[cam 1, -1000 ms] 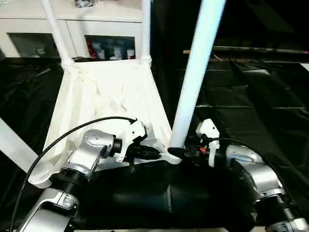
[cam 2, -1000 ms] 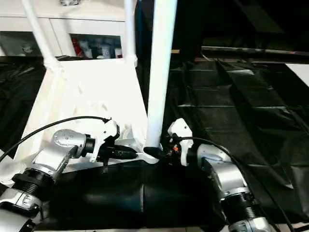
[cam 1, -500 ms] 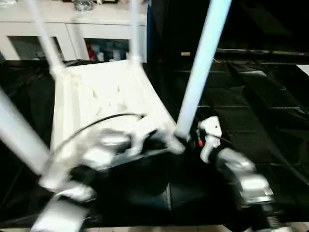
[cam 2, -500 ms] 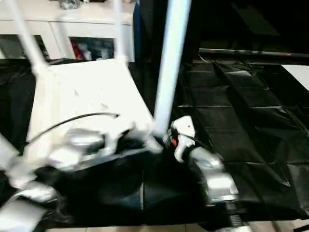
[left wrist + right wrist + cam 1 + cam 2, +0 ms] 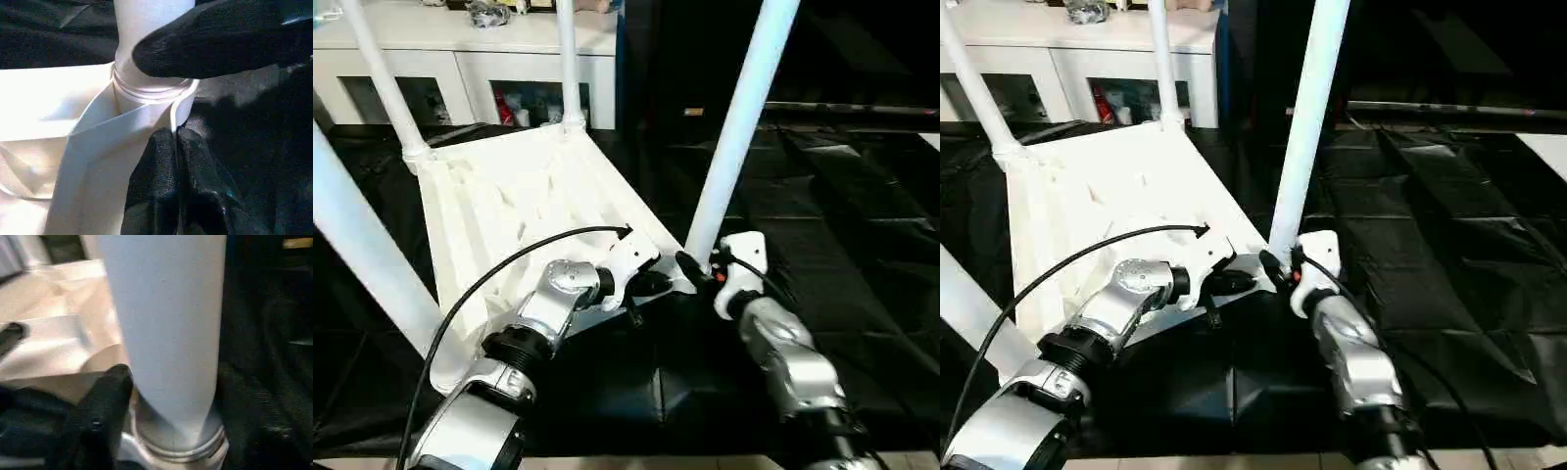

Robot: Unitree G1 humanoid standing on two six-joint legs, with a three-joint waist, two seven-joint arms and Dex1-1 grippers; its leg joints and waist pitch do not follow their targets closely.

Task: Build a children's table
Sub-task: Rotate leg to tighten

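Observation:
The children's table lies upside down and tilted on black sheeting, its white ribbed top (image 5: 529, 186) facing me. Two legs rise at the far corners (image 5: 382, 83) (image 5: 566, 59), one at the near left (image 5: 362, 259) and one at the near right (image 5: 739, 127). My left gripper (image 5: 658, 284) is shut on the thin raised rim (image 5: 146, 115) of the top, just beside the near-right corner socket. My right gripper (image 5: 693, 269) is closed around the base of the near-right leg (image 5: 166, 318), where it enters the socket. One black finger (image 5: 105, 411) lies against the collar; the other is hidden behind the leg.
A white cabinet (image 5: 509, 44) with glass-front shelves stands behind the table. Crinkled black sheeting (image 5: 842, 196) covers the floor to the right and in front. A black cable (image 5: 509, 264) loops from my left wrist over the table top.
The whole picture has shifted. The table top has swung and tilted, with its near-right corner now farther from me. Both grippers stayed at that corner and both arms reach farther out.

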